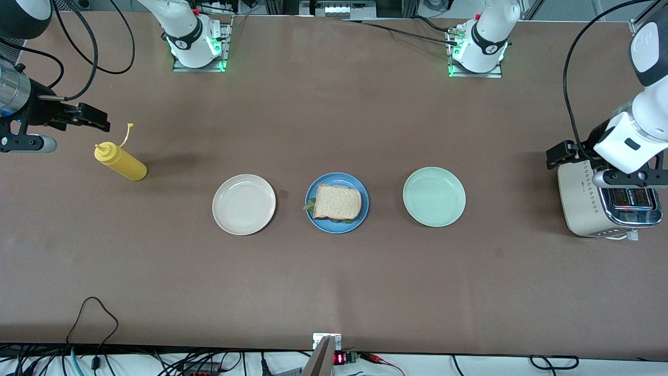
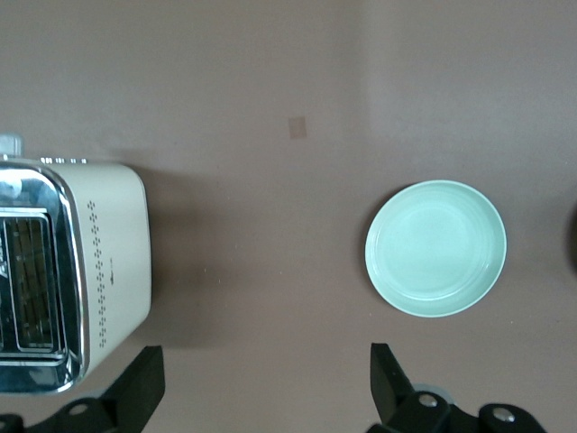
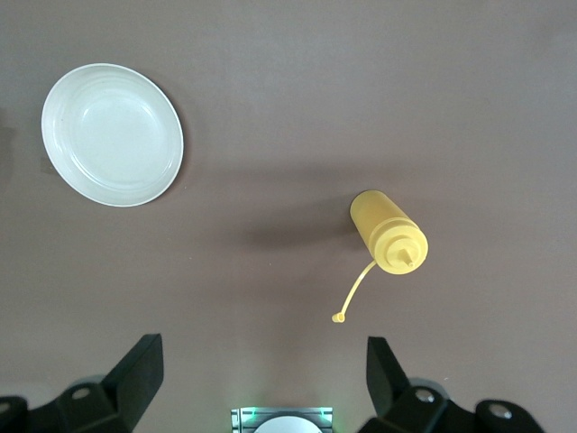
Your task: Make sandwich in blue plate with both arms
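Note:
The sandwich (image 1: pixel 337 202) lies on the blue plate (image 1: pixel 362 209) at the middle of the table: a light-brown bread slice on top, green lettuce (image 1: pixel 309 205) sticking out from under it. My left gripper (image 1: pixel 561 154) hangs open and empty up in the air beside the toaster, at the left arm's end of the table; in the left wrist view (image 2: pixel 268 383) its fingers are wide apart. My right gripper (image 1: pixel 94 118) hangs open and empty over the table near the yellow bottle, at the right arm's end; it also shows in the right wrist view (image 3: pixel 264 374).
A cream-white plate (image 1: pixel 243 204) and a pale mint-green plate (image 1: pixel 433 196) flank the blue plate, both bare. A yellow squeeze bottle (image 1: pixel 120 162) stands toward the right arm's end. A cream toaster (image 1: pixel 600 206) stands at the left arm's end.

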